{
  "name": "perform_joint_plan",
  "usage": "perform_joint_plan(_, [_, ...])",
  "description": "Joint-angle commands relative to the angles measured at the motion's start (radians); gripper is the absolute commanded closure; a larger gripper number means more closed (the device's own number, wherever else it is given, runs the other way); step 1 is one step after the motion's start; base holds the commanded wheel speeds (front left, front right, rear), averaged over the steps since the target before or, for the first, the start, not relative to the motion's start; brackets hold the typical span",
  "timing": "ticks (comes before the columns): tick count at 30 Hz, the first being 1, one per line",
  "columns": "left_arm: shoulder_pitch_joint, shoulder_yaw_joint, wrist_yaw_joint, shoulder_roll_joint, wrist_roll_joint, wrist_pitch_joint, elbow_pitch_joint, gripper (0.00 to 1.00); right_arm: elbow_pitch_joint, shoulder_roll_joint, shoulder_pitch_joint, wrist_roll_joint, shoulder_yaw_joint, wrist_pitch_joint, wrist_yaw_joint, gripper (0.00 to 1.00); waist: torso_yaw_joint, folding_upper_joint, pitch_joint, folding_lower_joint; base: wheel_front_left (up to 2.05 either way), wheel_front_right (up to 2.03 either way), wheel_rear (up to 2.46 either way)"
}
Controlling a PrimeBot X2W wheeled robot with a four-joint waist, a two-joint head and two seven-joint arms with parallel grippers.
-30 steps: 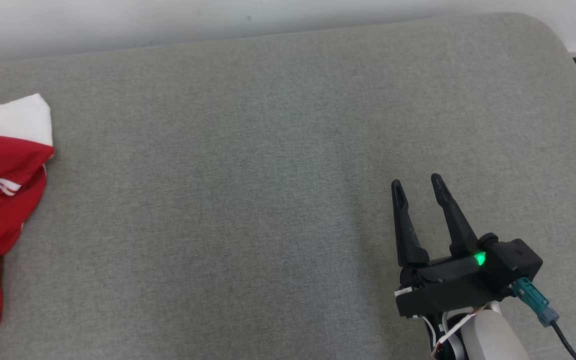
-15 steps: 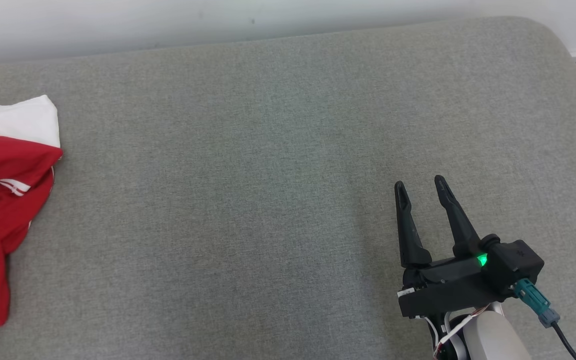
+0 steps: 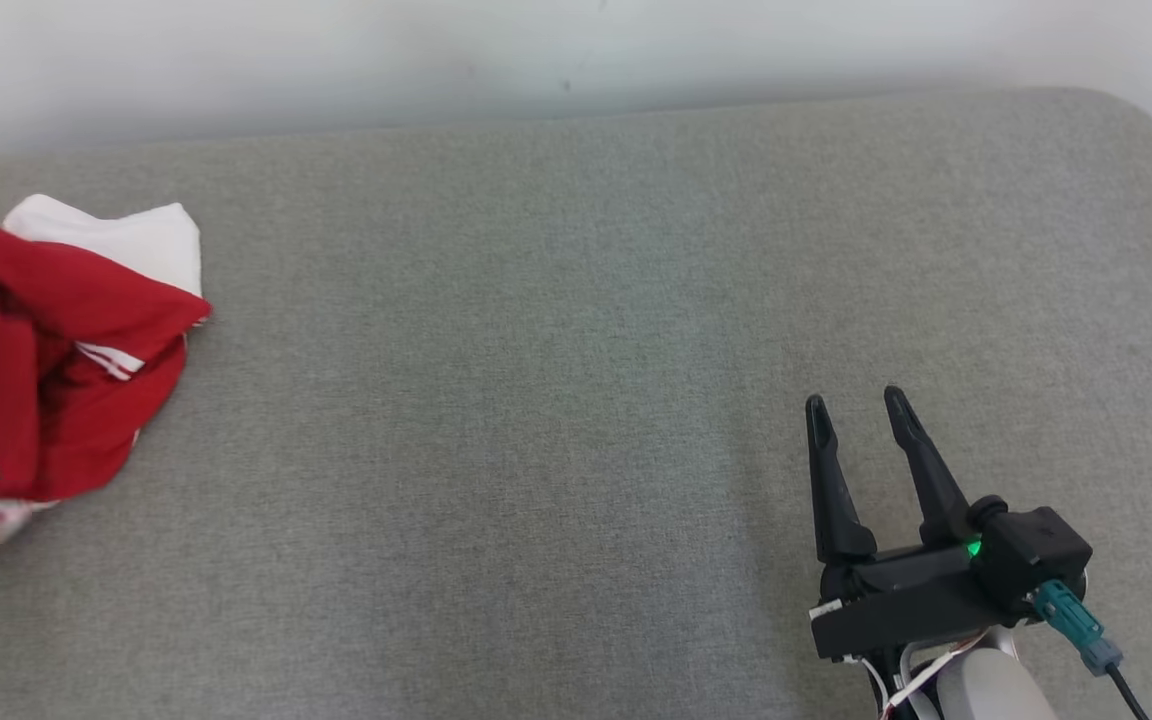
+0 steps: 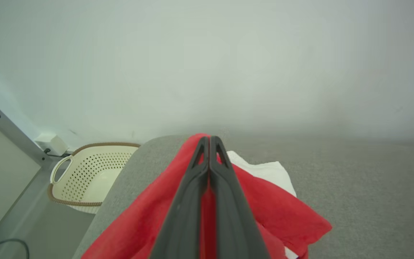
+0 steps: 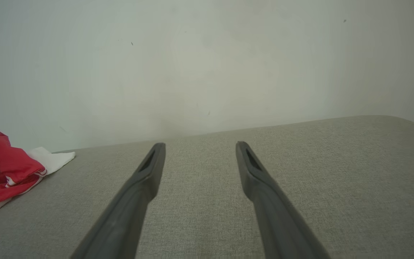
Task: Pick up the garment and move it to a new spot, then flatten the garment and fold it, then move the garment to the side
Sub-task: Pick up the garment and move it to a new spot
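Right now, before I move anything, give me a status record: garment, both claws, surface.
surface: grey fabric cushion
garment: crumpled red and white fabric garment, left end of surface
left claw: shut on the garment
right claw: open, empty, over bare cushion
nearby: cream perforated plastic basket, past the cushion's edge near the garment
folding: not yet begun

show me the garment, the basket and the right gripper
garment (image 3: pixel 66 400), head view, red cloth near its middle
basket (image 4: pixel 95 162), left wrist view, perforated inner wall
right gripper (image 3: pixel 856 398), head view, midway between its fingertips
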Motion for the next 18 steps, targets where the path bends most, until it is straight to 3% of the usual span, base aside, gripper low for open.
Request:
perform_joint_plan(1, [-0.022, -0.009, -0.009, -0.003, 0.006, -0.014, -0.021, 1.0, 0.001, -0.002, 0.009, -0.001, -0.003, -0.001, 0.003, 0.0, 0.019, 0.0, -0.024, 0.0, 0.0, 0.0, 0.0])
perform_joint_plan(10, [-0.105, -0.063, -0.042, -0.057, 0.001, -0.02, -0.188, 1.0, 0.005, -0.002, 0.014, 0.012, -0.019, -0.001, 0.003, 0.0, 0.02, 0.0, -0.057, 0.0, 0.0, 0.0, 0.0])
perform_joint_plan(18, [-0.186, -0.128, -0.062, -0.144, -0.027, 0.028, -0.357, 1.0, 0.007, -0.002, 0.022, 0.041, -0.017, -0.001, 0.003, 0.0, -0.033, 0.0, -0.073, 0.0, 0.0, 0.0, 0.0])
